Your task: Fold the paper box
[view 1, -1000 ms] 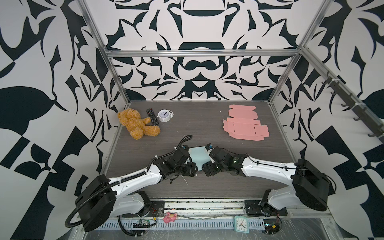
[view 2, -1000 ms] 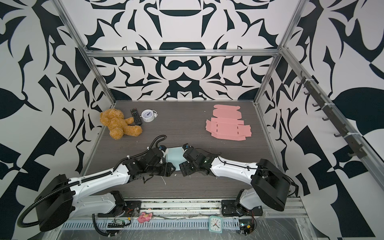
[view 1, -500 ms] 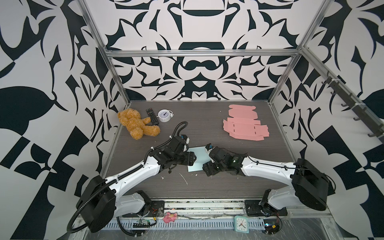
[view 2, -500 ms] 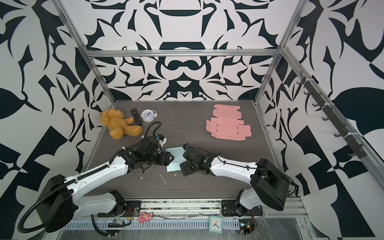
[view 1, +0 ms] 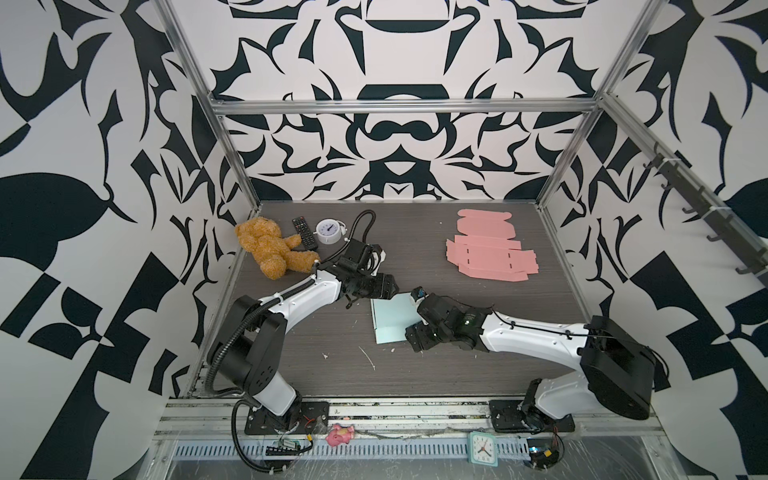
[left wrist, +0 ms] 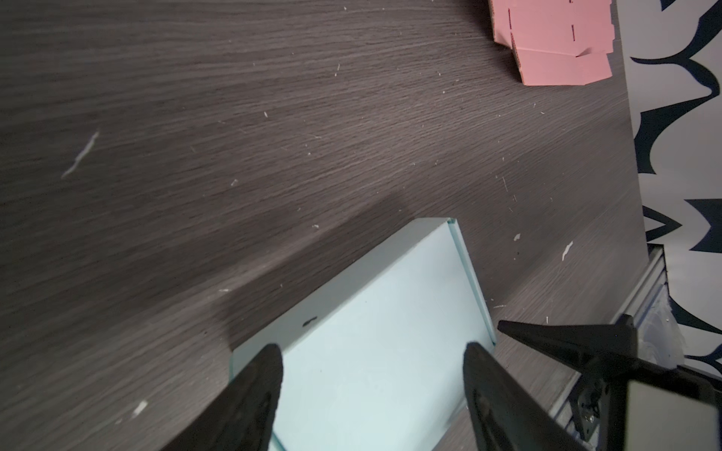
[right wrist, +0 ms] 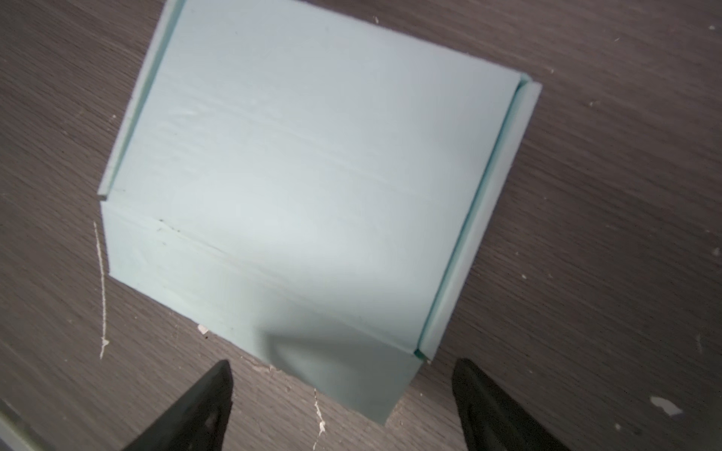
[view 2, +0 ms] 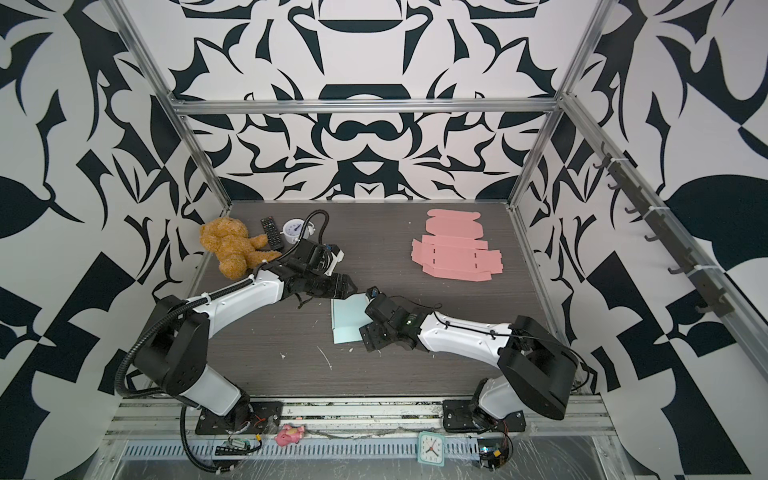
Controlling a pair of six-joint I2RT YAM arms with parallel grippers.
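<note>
Both sets of jaws stood wide, empty: the left gripper [left wrist: 371, 347] had backed off the pale-blue folded cardboard box [view 1: 390, 320], lying closed on the dark wood-grain table [view 1: 457, 374] beside the right gripper [right wrist: 343, 365]; folding seemed finished.

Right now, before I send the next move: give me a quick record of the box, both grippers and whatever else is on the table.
box: light blue paper box, looks folded shut, lying flat mid-table
left gripper: open, over the box's far corner, no grip visible
right gripper: open, astride the box's right side, no grip visible
spare stock: pink flat blanks, unfolded, far right
clutter: teddy bear, remote, white clock, far left
</note>
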